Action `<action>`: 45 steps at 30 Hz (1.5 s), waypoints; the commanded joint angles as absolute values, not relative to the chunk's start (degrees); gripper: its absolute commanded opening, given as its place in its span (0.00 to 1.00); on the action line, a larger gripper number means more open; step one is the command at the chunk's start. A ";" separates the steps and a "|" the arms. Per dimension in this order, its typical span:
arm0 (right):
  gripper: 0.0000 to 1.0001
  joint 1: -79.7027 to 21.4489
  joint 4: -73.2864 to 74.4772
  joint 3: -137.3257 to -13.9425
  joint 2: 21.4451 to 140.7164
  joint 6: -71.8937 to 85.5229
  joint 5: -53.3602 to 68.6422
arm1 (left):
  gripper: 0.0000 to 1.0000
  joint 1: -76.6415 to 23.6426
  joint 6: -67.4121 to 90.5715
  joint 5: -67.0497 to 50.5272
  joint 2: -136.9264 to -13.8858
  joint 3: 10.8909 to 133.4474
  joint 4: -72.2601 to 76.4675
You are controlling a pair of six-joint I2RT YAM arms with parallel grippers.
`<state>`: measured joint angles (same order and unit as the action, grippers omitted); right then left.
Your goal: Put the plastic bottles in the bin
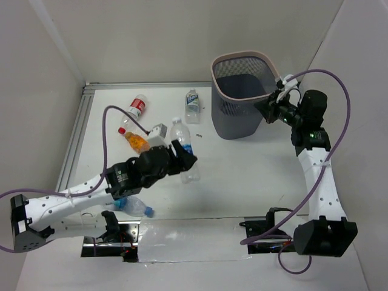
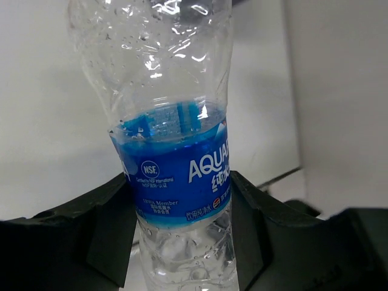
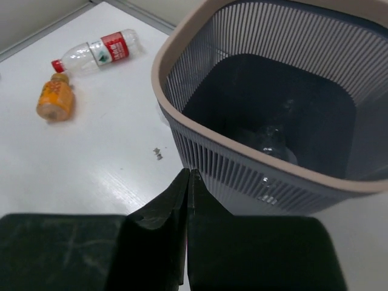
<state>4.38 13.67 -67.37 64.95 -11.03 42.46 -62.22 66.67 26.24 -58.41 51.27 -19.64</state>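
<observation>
My left gripper (image 1: 183,159) is shut on a clear plastic bottle (image 1: 182,138) with a blue label, gripping it at mid-body. In the left wrist view the bottle (image 2: 176,176) sits between both black fingers (image 2: 109,224) of the gripper (image 2: 179,185). The grey mesh bin (image 1: 242,56) stands at the back right, with one clear bottle (image 3: 267,142) inside it. My right gripper (image 1: 271,106) is shut and empty beside the bin's right rim; it also shows in the right wrist view (image 3: 188,177), just in front of the bin (image 3: 159,79).
On the table lie a red-label bottle (image 1: 138,107), also in the right wrist view (image 3: 100,50), a small blue-label bottle (image 1: 192,100), an orange bottle (image 1: 134,140) and a blue-capped bottle (image 1: 134,207) under my left arm. White walls enclose the table.
</observation>
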 commanded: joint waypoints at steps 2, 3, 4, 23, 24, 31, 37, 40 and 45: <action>0.00 6.50 9.48 -62.85 56.44 -14.32 40.87 | 0.24 -54.25 51.87 28.14 -62.84 61.33 -2.06; 0.00 7.11 10.28 -62.32 55.47 -15.63 40.87 | 0.24 -52.75 50.55 26.65 -65.97 62.74 1.28; 0.00 7.12 11.33 -61.79 54.50 -19.04 42.09 | 0.24 -49.86 49.15 23.85 -68.01 66.67 3.84; 0.09 10.28 33.13 -46.50 41.31 -38.58 54.14 | 0.52 -46.31 32.63 21.04 -115.29 121.71 16.27; 0.12 10.81 33.13 -46.49 40.79 -38.58 54.14 | 0.54 -47.10 29.39 23.62 -117.40 125.82 15.48; 0.79 10.81 34.37 -44.13 39.12 -39.11 55.80 | 0.87 -47.11 22.51 27.25 -129.29 138.16 10.99; 0.99 10.81 29.99 -40.79 40.25 -40.78 63.43 | 1.00 -46.41 22.50 25.49 -122.55 134.04 12.30; 0.99 7.22 26.73 -40.08 44.81 -40.17 64.07 | 1.00 -45.88 20.57 24.96 -116.57 128.52 12.83; 0.96 -13.82 21.46 -42.28 52.02 -40.09 47.84 | 1.00 -45.26 19.42 26.53 -92.33 104.23 12.75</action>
